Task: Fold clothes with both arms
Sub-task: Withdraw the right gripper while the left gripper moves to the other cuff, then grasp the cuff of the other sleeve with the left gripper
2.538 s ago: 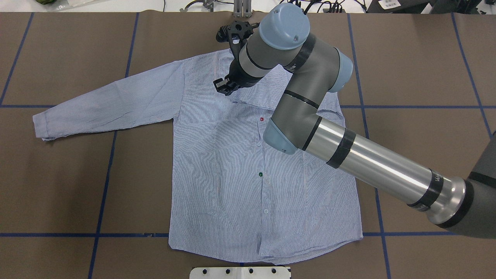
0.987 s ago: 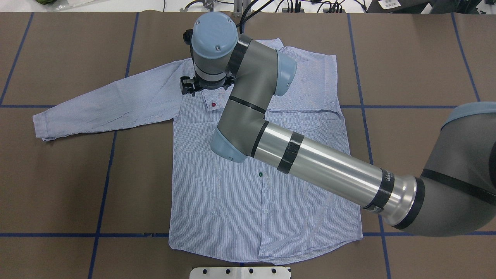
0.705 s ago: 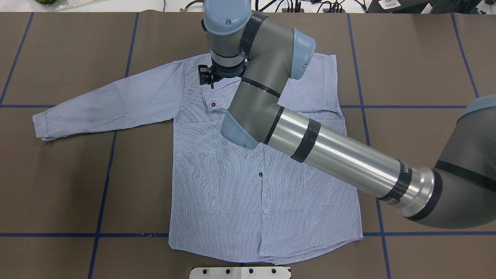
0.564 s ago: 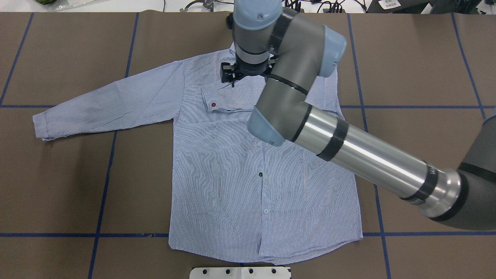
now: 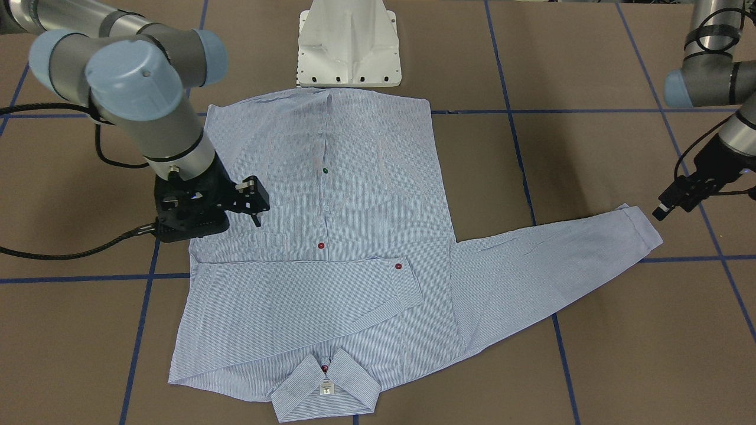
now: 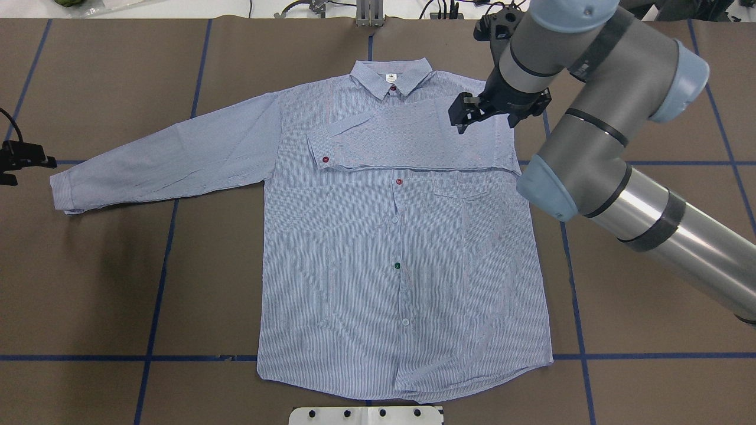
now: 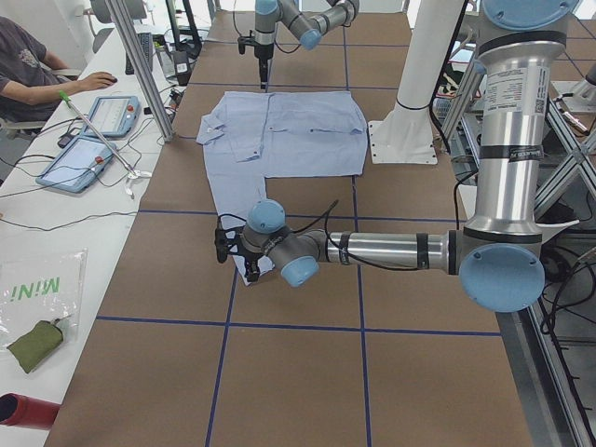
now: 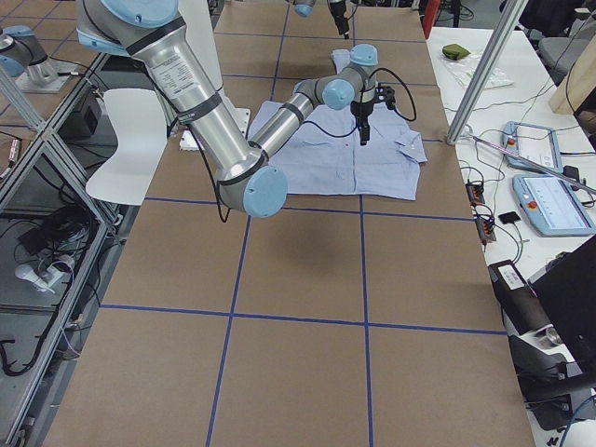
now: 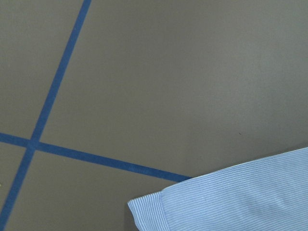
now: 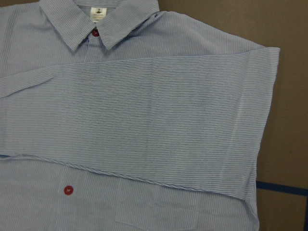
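The light blue striped shirt (image 6: pixel 366 265) lies flat and buttoned, front up, with its collar (image 6: pixel 390 77) at the far side. One sleeve (image 6: pixel 401 136) is folded across the chest, its red-buttoned cuff (image 6: pixel 323 158) near the other shoulder; the right wrist view shows it flat (image 10: pixel 144 120). The other sleeve (image 6: pixel 165 156) stretches out left. My right gripper (image 6: pixel 487 121) hovers open and empty over the folded sleeve's shoulder, also seen from the front (image 5: pixel 255 206). My left gripper (image 6: pixel 20 165) hangs just beyond the outstretched cuff (image 9: pixel 231 202), jaws apparently apart, holding nothing.
The brown table cover carries blue tape grid lines (image 6: pixel 159 283). The white pedestal base (image 5: pixel 348 41) stands just behind the shirt's hem. An operator (image 7: pixel 28 65) and tablets (image 7: pixel 88 140) are along the table's far edge.
My right gripper carried the sleeve cuff across the chest, let it go and drew back right to the shoulder. My left gripper has come into view beside the outstretched cuff.
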`<move>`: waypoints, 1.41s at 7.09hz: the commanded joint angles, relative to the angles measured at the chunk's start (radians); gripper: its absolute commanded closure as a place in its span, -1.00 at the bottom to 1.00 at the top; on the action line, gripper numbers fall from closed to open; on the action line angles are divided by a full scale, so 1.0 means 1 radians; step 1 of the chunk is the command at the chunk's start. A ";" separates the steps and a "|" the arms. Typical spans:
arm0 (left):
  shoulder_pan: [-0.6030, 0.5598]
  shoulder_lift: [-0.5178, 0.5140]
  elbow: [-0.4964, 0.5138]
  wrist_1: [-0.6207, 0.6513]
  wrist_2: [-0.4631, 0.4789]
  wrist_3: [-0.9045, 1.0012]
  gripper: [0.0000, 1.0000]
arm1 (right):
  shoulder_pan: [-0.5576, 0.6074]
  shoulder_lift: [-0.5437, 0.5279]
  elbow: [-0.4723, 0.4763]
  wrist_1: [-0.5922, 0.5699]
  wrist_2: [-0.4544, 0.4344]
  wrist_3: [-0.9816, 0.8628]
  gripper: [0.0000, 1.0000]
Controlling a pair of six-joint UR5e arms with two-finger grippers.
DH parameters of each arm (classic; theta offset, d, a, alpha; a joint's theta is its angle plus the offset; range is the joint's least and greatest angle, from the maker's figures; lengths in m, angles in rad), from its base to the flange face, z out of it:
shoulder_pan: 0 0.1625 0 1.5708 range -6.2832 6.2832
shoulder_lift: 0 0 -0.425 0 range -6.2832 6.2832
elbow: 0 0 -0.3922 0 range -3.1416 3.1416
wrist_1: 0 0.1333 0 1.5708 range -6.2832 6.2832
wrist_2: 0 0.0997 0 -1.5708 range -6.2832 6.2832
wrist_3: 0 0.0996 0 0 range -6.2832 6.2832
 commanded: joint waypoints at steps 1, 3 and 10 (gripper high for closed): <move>0.063 0.005 0.015 -0.023 0.066 -0.048 -0.63 | 0.032 -0.039 0.069 -0.109 0.010 -0.055 -1.00; 0.063 0.005 0.029 -0.020 0.067 -0.049 -0.33 | 0.036 -0.038 0.089 -0.147 0.009 -0.076 -1.00; 0.072 -0.004 0.065 -0.017 0.098 -0.054 -0.03 | 0.029 -0.041 0.082 -0.147 0.007 -0.076 -1.00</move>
